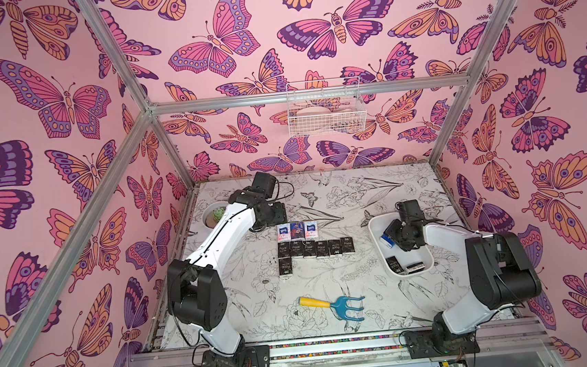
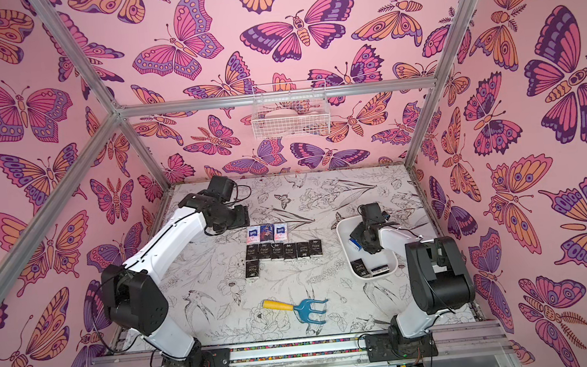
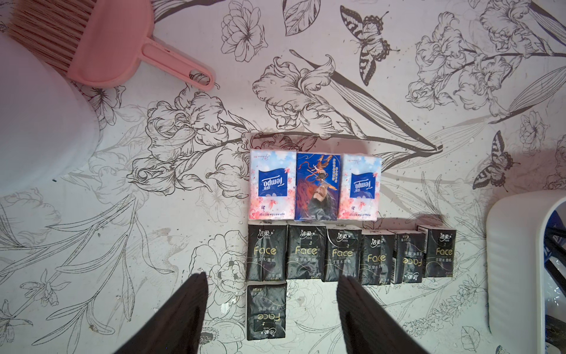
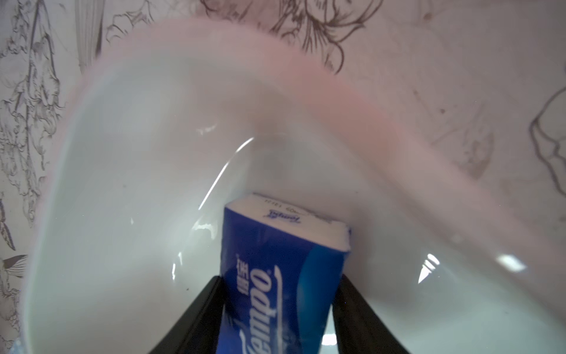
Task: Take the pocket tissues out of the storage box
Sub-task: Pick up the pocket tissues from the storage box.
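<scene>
Now my right gripper (image 4: 280, 277) is down in the box (image 1: 374, 223). It is pinching a blue pack (image 4: 275, 245) from both sides. Two more packs (image 1: 395, 265) lie at the other end of the box. My left gripper (image 3: 272, 277) is spread wide with nothing in it, over the table (image 3: 92, 245), by ten packs in rows (image 1: 311, 248).

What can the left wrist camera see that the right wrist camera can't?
Only the left wrist view shows a pink brush, ten pocket tissues lined up on the table, and the open left gripper above them. Only the right wrist view clearly shows the right gripper, its fingers against both sides of a blue Tempo packet inside the storage box. Both show that white box, only its rim in the left wrist view, and the flowery table.
</scene>
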